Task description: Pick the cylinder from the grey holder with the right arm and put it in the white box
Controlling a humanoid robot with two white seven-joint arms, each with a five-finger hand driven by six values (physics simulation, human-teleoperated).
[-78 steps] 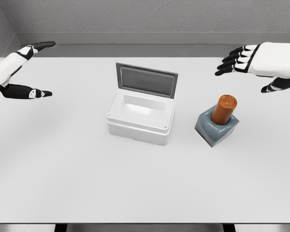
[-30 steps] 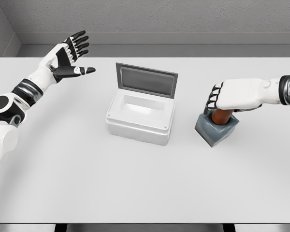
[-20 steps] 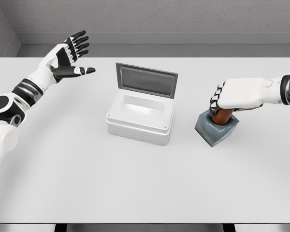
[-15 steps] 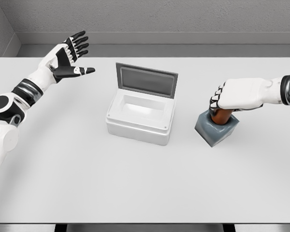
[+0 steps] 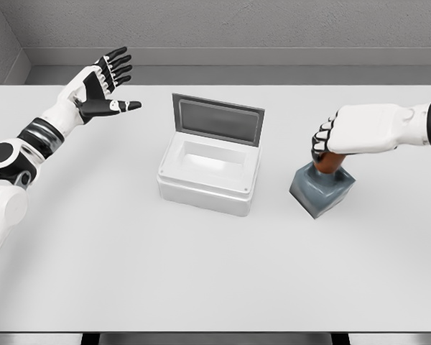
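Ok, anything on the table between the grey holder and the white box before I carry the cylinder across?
Nothing. In the head view, the table is bare between the grey holder and the white box, whose lid stands open.

Simulated test cell, not a real room: flat-shaded white table (image 5: 201, 273), plain grey textured walls (image 5: 237, 21), no clutter. Props are generic primitives: white box (image 5: 210, 176) with hinged lid, grey holder (image 5: 322, 188). Render-clean lighting, no wear.

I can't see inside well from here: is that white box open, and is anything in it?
Open and empty. The white box has its grey lid standing up at the back, and its bare hollow shows.
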